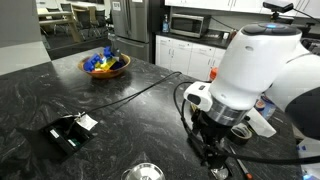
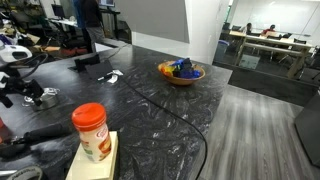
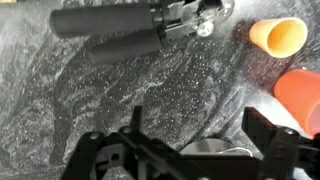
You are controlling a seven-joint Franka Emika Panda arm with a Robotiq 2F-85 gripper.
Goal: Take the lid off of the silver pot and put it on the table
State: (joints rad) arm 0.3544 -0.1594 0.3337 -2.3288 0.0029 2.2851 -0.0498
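Gripper read wide open in the wrist view. The two black fingers stood well apart at the bottom of the picture with nothing clamped between them. A curved sliver of shiny metal showed low in the gap, toward 5 o'clock; I could not tell whether it was pot, lid or neither.

In an exterior view the gripper hung over the table, tips well above the stone. The silver pot sat on the table at roughly 8 o'clock from the gripper, near but apart, cut by the bottom edge of the picture. Its top showed as a bright ring with a darker centre, which I logged as the lid, on the pot.

The wooden bowl of coloured items stood far off at 11 o'clock. A flat black object with a white tag lay at 9 o'clock. A black cable ran across the stone between bowl and arm.

In the wrist view, two dark cylinders lay at 12 o'clock and two orange cups at 2 o'clock.

In an exterior view an orange-lidded jar stood on a wooden block.
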